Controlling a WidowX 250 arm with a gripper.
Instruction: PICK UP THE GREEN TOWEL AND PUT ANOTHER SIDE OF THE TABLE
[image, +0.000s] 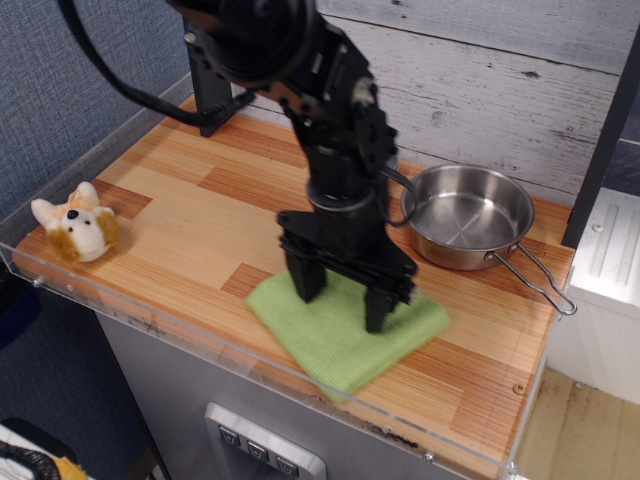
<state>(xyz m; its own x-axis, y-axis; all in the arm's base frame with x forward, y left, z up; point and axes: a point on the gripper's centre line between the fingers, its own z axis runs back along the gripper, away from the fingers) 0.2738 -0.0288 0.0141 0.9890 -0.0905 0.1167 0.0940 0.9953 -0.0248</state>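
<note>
The green towel (335, 345) lies flat near the front edge of the table (170, 210), right of the middle. My black gripper (342, 298) stands upright on it. Its two fingertips (377, 315) are spread wide apart and press on the cloth's back half, with nothing pinched between them. The towel's front corner reaches the clear acrylic rim. The arm comes down from the upper left and hides the table's back middle.
A steel pan (465, 215) with a wire handle sits at the back right, close behind the gripper. A plush fox toy (75, 228) lies at the left edge. The toy kitchen's black frame post (205, 90) stands at the back left. A white cabinet (605, 260) stands to the right of the table.
</note>
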